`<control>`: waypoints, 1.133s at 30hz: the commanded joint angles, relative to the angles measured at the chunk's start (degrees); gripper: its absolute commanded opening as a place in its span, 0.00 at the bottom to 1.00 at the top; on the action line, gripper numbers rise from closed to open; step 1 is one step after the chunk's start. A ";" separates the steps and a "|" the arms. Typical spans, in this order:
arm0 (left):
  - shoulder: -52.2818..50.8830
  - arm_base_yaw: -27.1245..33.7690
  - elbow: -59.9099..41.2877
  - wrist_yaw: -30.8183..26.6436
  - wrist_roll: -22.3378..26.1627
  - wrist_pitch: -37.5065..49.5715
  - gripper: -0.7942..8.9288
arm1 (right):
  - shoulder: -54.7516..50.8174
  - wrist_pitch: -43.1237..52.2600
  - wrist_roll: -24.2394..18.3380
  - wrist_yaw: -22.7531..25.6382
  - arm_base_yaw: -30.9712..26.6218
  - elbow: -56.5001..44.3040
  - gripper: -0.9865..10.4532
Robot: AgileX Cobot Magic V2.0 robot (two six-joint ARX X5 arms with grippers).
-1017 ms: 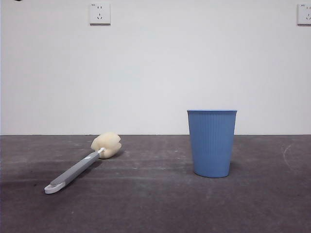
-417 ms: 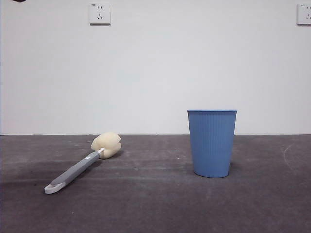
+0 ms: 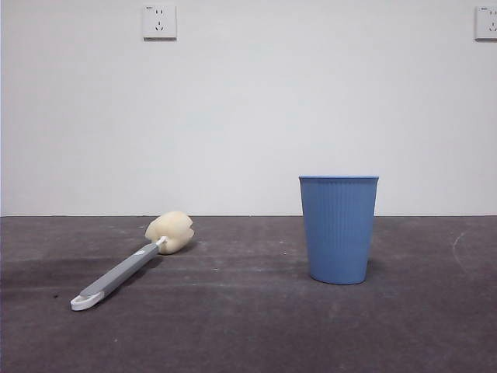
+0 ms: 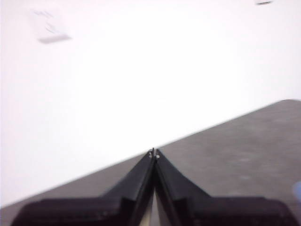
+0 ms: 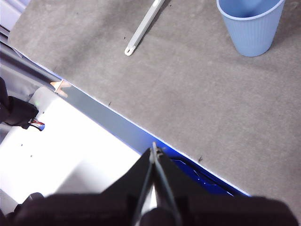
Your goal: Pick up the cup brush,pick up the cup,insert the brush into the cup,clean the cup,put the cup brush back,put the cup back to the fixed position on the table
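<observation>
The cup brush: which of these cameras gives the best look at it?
The front view: the whole cup brush lies on the table, from sponge head to looped tip. The right wrist view catches only part of its grey handle and the white tip. The left wrist view shows only a sliver of its sponge head.

Table (image 3: 248, 334): cup brush (image 3: 128, 266), cup (image 3: 338, 228).

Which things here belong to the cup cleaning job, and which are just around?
For the job:
cup brush, lying on the table
blue cup, upright
left gripper and right gripper, both shut and empty

Just around:
two wall sockets
</observation>
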 commanded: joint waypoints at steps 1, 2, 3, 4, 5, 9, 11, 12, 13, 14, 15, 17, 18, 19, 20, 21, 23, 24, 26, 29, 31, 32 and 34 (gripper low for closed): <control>-1.55 6.40 -2.62 0.72 5.07 1.62 0.08 | 0.00 0.39 0.09 0.20 0.13 -0.11 0.09; -2.36 7.96 -3.93 0.70 5.38 2.43 0.08 | 0.00 0.39 0.11 0.17 0.13 -0.11 0.09; -3.56 9.64 -5.88 0.72 5.33 3.63 0.08 | 0.00 0.37 0.11 0.20 0.13 -0.11 0.09; -5.05 11.15 -8.37 0.76 5.22 5.11 0.08 | 0.00 0.37 0.09 0.20 0.13 -0.11 0.09; -6.51 12.24 -10.88 0.76 4.85 6.60 0.08 | 0.00 0.37 0.09 0.20 0.13 -0.11 0.09; -13.94 15.32 -23.87 0.74 1.51 13.55 0.08 | 0.00 0.37 0.11 0.20 0.13 -0.11 0.09; -16.81 16.22 -29.40 0.74 -0.44 15.52 0.08 | 0.00 0.39 0.11 0.20 0.13 -0.11 0.09; -18.18 16.63 -31.89 0.74 -1.53 15.63 0.08 | 0.00 0.37 0.09 0.20 0.13 -0.11 0.09; -19.37 17.00 -34.05 0.76 -2.71 15.56 0.08 | 0.00 0.39 0.09 0.20 0.13 -0.11 0.09; -20.24 17.27 -35.69 0.76 -3.58 15.47 0.08 | 0.00 0.37 0.11 0.20 0.13 -0.11 0.09; -21.27 17.49 -37.48 0.74 -4.42 15.45 0.08 | 0.00 0.37 0.09 0.20 0.13 -0.11 0.09; -22.99 17.90 -38.82 0.74 -5.33 12.07 0.08 | 0.00 0.37 0.09 0.20 0.13 -0.11 0.09; -23.69 18.12 -38.82 0.72 -5.46 9.55 0.08 | 0.00 0.37 0.11 0.20 0.13 -0.11 0.09; -24.24 18.23 -38.82 0.72 -5.44 7.74 0.08 | 0.00 0.42 0.09 0.20 0.13 -0.11 0.09; -24.87 18.34 -38.82 0.68 -5.44 5.64 0.08 | 0.00 0.37 0.09 0.20 0.13 -0.11 0.09; -25.75 18.47 -38.82 0.66 -5.44 3.26 0.08 | 0.00 0.37 0.11 0.20 0.13 -0.11 0.09; -27.82 18.51 -38.82 0.66 -5.44 -2.36 0.08 | 0.00 0.37 0.09 0.20 0.13 -0.11 0.09; -28.57 18.49 -38.82 0.68 -5.46 -5.14 0.08 | 0.00 0.37 0.09 0.20 0.13 -0.11 0.09; -28.35 18.47 -38.80 0.83 -5.44 -5.20 0.08 | 0.00 0.35 0.09 0.20 0.13 -0.11 0.09; -28.35 18.47 -38.80 0.85 -5.55 -5.18 0.08 | 0.00 0.37 0.09 0.20 0.13 -0.11 0.09; -28.33 18.47 -38.80 0.85 -5.66 -4.59 0.08 | 0.00 0.37 0.09 0.20 0.13 -0.11 0.09; -28.33 18.47 -38.80 0.83 -5.66 -4.48 0.08 | 0.00 0.35 0.09 0.20 0.13 -0.11 0.09; -28.33 18.47 -38.80 0.61 -5.66 -4.52 0.08 | 0.00 0.37 0.09 0.24 0.13 -0.11 0.09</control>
